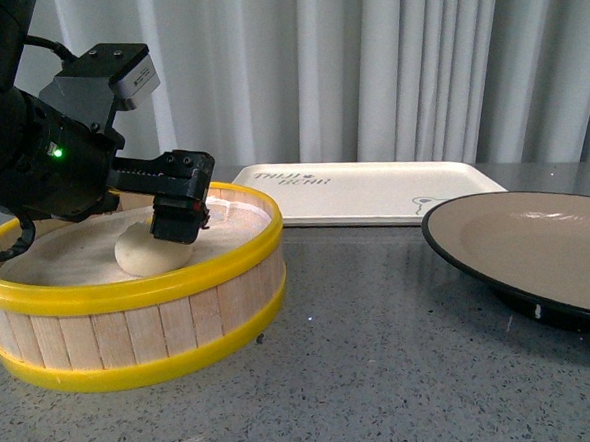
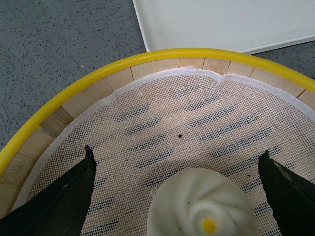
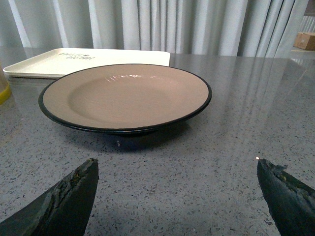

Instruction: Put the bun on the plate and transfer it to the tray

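The white bun (image 1: 147, 252) lies on the mesh inside the yellow-rimmed steamer basket (image 1: 132, 336). My left gripper (image 1: 180, 220) is open, reaching down into the basket, its fingers spread on either side of the bun. In the left wrist view the bun (image 2: 202, 204) with its yellow dot sits between the two dark fingertips (image 2: 74, 189). The plate (image 1: 537, 251), beige inside with a black rim, stands at the right and is empty. In the right wrist view the plate (image 3: 125, 96) lies ahead of my open right gripper (image 3: 177, 189), which hovers low over the table. The cream tray (image 1: 368, 188) lies behind.
The grey speckled table (image 1: 385, 376) runs between basket and plate. White curtains (image 1: 365, 56) hang behind. The tray's corner (image 2: 221, 24) shows just beyond the basket rim. The tray also shows behind the plate in the right wrist view (image 3: 74, 60).
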Motion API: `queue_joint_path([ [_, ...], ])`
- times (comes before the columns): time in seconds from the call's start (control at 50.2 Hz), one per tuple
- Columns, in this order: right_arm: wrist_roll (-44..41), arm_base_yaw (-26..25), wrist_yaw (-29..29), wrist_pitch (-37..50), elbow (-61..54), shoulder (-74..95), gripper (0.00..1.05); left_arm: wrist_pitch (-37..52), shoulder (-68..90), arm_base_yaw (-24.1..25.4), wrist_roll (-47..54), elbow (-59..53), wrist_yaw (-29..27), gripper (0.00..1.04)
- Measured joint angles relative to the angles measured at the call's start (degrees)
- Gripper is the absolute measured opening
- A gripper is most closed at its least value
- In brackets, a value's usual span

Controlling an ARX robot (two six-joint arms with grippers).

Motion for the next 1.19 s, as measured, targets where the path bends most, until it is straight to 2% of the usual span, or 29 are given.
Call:
queue_joint_path([
  [0.995, 0.0, 0.0, 0.0, 0.0, 0.0, 0.0, 0.96, -1.05, 0.61, 1.03, -0.44, -1.53, 0.57, 0.98],
  [1.095, 0.0, 0.0, 0.0, 0.0, 0.0, 0.0, 0.96, -0.79, 0.59, 1.11, -0.74, -1.6, 1.14, 0.79],
  [1.195, 0.0, 0.0, 0.0, 0.0, 0.0, 0.0, 0.96, -0.76, 0.61, 1.11, -1.18, -1.6, 1.53, 0.67],
])
